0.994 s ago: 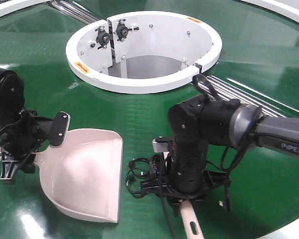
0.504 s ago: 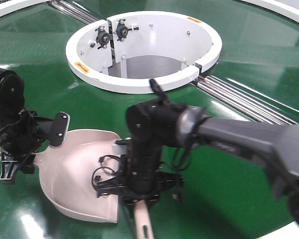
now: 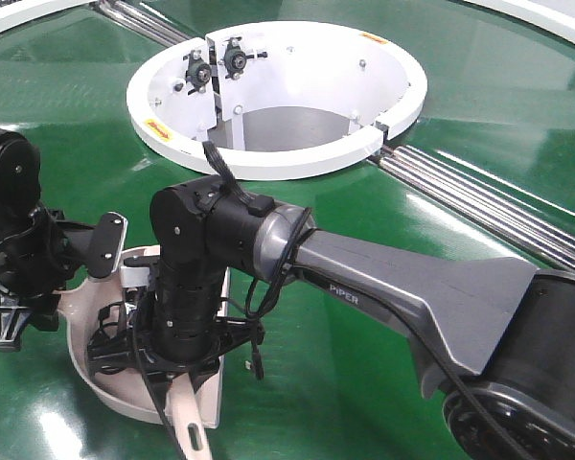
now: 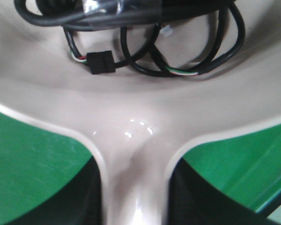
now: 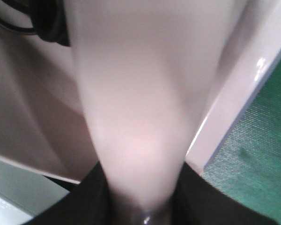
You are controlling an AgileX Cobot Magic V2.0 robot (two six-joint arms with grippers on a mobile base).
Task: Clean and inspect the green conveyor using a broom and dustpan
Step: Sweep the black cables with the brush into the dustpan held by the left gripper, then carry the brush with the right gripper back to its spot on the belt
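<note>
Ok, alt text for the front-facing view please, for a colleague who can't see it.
The right arm stretches across the green conveyor, its wrist low over the beige dustpan, with the broom handle poking out beneath. The left gripper grips the dustpan's rear at frame left; the white ring hub sits behind.

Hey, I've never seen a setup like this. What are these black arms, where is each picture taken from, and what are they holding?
Two robot arms work over a green conveyor with a white ring hub and steel rollers. The wide picture looks from the front; the other two come from cameras on the wrists. The left gripper clamps the dustpan by its handle. The right gripper, reaching over the pan, clamps the broom, seen blurred in its wrist picture.
</note>
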